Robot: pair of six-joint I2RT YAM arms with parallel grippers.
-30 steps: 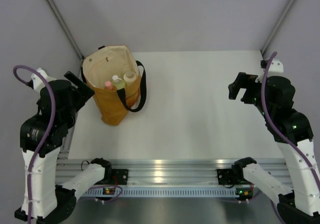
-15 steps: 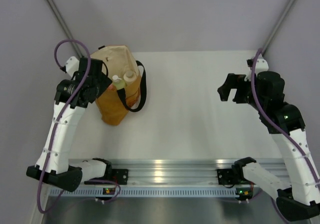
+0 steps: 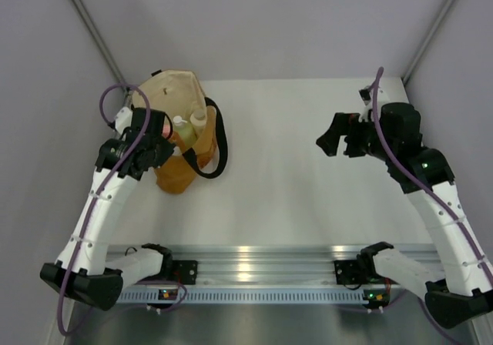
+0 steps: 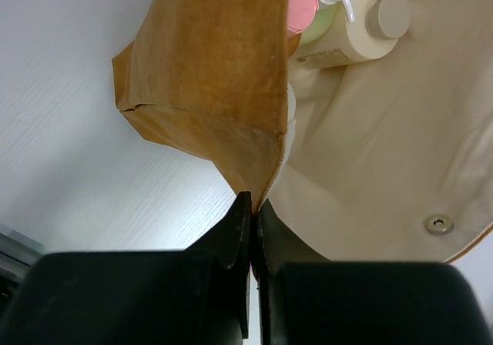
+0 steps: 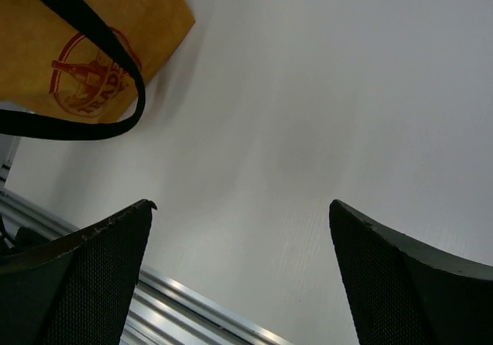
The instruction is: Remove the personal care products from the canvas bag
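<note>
Two grippers, one mustard-orange canvas bag (image 4: 208, 68).
Left gripper (image 4: 252, 202) clamped on the bag's rim; right gripper (image 5: 239, 203) spread wide above the white table (image 5: 323, 91).

The left arm (image 3: 96, 206) reaches forward, its wrist turned inward; the left gripper (image 4: 253, 202) has its jaws pressed together on the rim of the canvas bag (image 4: 208, 68); the right arm (image 3: 443, 214) stretches forward, wrist bent toward the centre; the right gripper (image 5: 240, 204) hangs above the table with its jaws spread wide, holding nothing.
</note>
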